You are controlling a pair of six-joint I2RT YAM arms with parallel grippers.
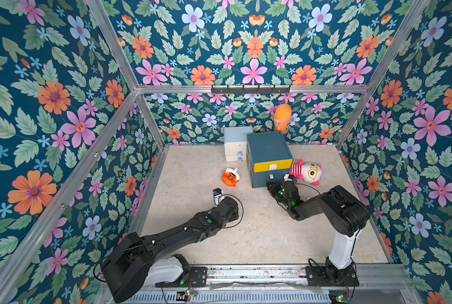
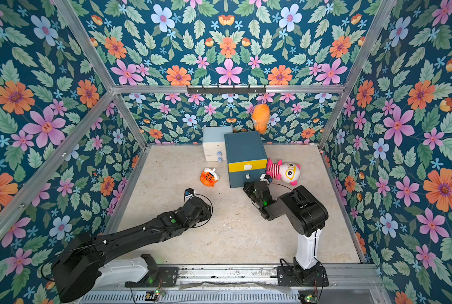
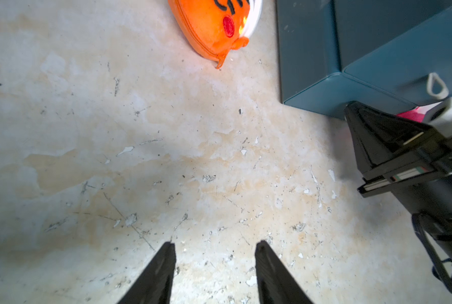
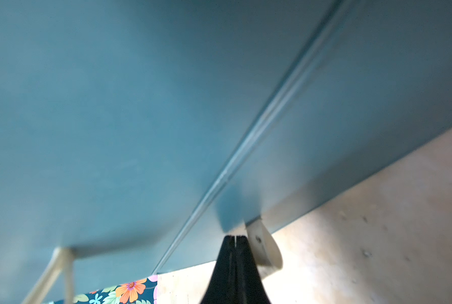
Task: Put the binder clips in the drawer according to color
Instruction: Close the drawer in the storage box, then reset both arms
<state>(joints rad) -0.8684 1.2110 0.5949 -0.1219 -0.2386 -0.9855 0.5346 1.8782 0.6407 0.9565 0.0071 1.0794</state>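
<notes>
The bench (image 1: 246, 237) carries the whole layout, and its near half lies bare, which leaves both arms room to work. The drawer (image 1: 268, 147) stands at the far middle with its fronts turned toward the arms, so each front can be reached head-on. The yellow top front and the teal lower ones look shut, so no compartment is ready for sorting yet. A pale drawer unit (image 1: 236, 143) sits just beside it. An orange pouch (image 1: 230, 177) and a striped doll (image 1: 307, 172) lie one on each side, clear of the fronts. The right gripper (image 4: 235, 238) is set low against the bottom front, its fingers pressed together with nothing between them and its tip just beside the white pull (image 4: 265, 247). This placement probably prepares a hook or grasp on that pull, though the blurred wrist view does not show contact. The left gripper (image 3: 215, 244) hovers over bare bench, fingers parted and empty, out of the other arm's way. No binder clips are visible in any view, so their location cannot be told.
</notes>
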